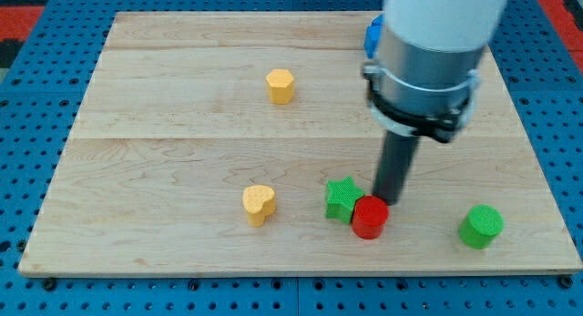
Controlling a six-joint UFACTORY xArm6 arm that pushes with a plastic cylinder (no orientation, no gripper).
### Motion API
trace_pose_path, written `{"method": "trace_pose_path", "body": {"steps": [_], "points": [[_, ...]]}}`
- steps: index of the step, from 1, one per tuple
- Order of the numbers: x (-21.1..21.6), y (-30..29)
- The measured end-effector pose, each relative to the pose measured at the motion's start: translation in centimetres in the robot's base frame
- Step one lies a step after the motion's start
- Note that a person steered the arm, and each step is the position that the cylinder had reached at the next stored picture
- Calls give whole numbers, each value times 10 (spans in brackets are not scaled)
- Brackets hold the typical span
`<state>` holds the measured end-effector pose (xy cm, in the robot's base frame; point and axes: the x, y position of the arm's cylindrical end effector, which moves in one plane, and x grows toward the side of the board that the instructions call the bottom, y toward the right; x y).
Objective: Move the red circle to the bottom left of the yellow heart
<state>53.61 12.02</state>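
Note:
The red circle (370,217) lies near the view's bottom, right of centre, touching the green star (342,198) on its left. The yellow heart (259,204) lies further to the view's left, at about the same height. My tip (390,201) stands just above and to the right of the red circle, touching or almost touching its upper right edge. The rod rises from there to the arm's large grey and white body (428,52).
A yellow hexagon-like block (281,86) lies in the upper middle. A green circle (480,227) lies at the bottom right. A blue block (373,35) shows partly behind the arm at the top. The wooden board (137,170) ends near the view's bottom.

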Motion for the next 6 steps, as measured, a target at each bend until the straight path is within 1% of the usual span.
{"method": "trace_pose_path", "body": {"steps": [1,2,4,6], "points": [[12,14],[40,-52],[43,-50],[51,-220]]}}
